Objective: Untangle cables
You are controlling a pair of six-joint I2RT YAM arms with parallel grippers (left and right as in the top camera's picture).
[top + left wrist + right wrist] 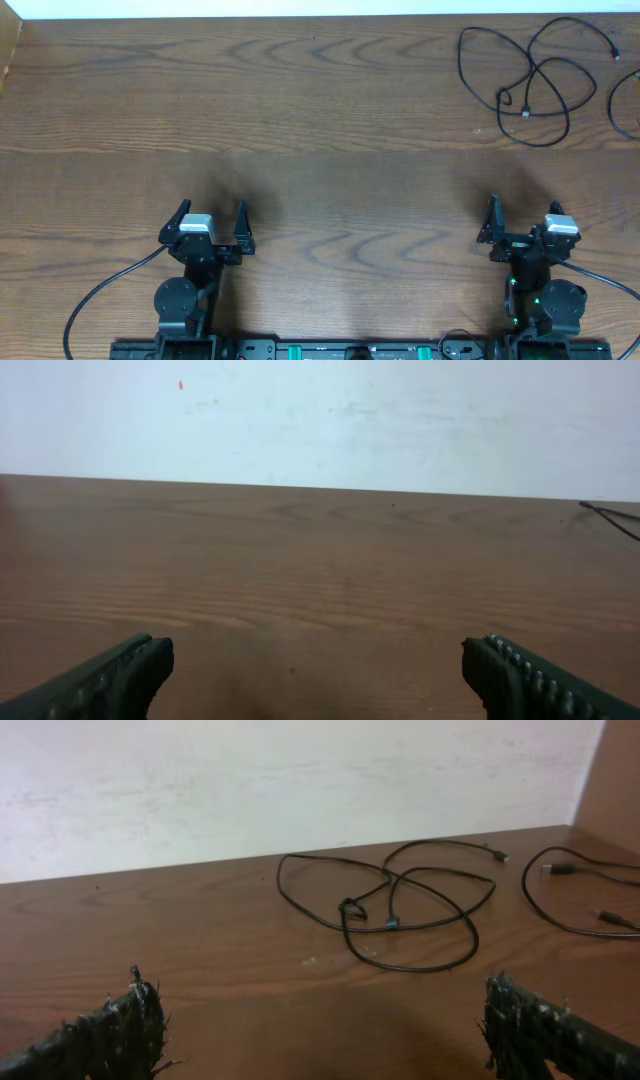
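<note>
The left hand (212,212) and the right hand (523,212) both stand wide and hold nothing, at the near edge of the table (320,130). The cables (530,85) lie in crossing black loops at the far right, well apart from both hands.

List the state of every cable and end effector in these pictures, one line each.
left end effector: open, empty, far from the cables.
right end effector: open, empty, short of the cables.
looped black cable: lying on the table, crossing itself in several loops, untouched.
second black cable: lying loose beside it, apart from it, partly out of view.
</note>
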